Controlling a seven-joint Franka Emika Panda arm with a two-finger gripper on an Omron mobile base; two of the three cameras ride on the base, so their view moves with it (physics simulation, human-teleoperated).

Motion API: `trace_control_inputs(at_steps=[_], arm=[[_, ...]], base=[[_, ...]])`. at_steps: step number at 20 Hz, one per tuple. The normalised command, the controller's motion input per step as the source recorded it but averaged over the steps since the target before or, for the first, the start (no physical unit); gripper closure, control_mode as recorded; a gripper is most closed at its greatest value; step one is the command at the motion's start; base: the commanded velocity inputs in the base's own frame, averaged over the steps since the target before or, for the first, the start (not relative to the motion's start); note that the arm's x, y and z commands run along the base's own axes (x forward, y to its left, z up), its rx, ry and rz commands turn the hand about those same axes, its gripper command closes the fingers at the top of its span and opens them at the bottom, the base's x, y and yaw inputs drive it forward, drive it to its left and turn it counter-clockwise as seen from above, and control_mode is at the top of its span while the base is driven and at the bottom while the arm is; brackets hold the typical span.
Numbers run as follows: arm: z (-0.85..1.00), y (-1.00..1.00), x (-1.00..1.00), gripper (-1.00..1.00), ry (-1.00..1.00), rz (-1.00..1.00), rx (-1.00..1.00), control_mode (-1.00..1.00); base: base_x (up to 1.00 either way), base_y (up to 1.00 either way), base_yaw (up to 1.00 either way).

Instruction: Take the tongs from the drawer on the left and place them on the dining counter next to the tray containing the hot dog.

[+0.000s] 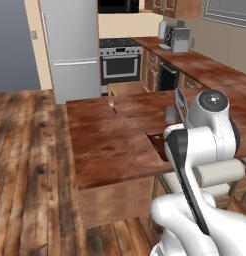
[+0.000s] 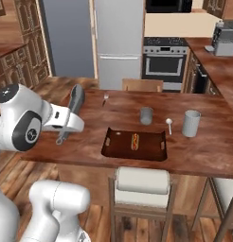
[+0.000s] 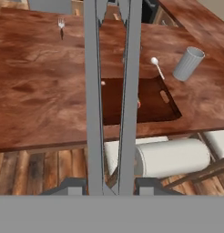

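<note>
My gripper [image 2: 67,124] is shut on the tongs [image 2: 72,111], slim grey metal arms that stand steeply above the near left part of the dining counter [image 2: 90,132]. In the hand view the gripper [image 3: 110,186] grips their joined end, and the two arms of the tongs [image 3: 93,91] run up the picture. The dark brown tray [image 2: 113,146] sits on the counter to the right of the tongs, with the hot dog [image 2: 135,140] inside it. A tongs arm covers part of the tray [image 3: 157,102]. A wooden chair stands beyond the counter's far edge. The tongs [image 1: 181,105] rise beside my arm.
Two grey cups [image 2: 146,115] [image 2: 191,123] and a small spoon [image 2: 169,124] stand behind the tray. A fork [image 2: 105,98] lies near the far edge. A white cushion [image 2: 141,179] sits on a stool under the counter's near edge. Bare counter spreads left of the tray.
</note>
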Motion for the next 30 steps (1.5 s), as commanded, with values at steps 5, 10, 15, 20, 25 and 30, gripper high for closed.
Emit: trace_control_inputs(at_steps=[5,10,15,20,25,30], arm=[[0.0,0.0,0.0,1.0,0.0,0.0,0.0,1.0],[0.0,0.0,0.0,1.0,0.0,0.0,0.0,1.0],[0.0,0.0,0.0,1.0,0.0,0.0,0.0,1.0],[0.0,0.0,0.0,1.0,0.0,0.0,0.0,1.0],[-0.06,0.0,0.09,1.0,0.04,0.02,0.0,-1.0],[-0.39,0.0,0.58,1.0,0.3,0.17,0.0,-1.0]], base=[[0.17,-0.1,0.01],[0.42,-0.02,0.01],[0.48,0.0,0.05],[0.03,0.0,0.0],[0.05,0.0,0.0],[0.0,0.0,0.0]])
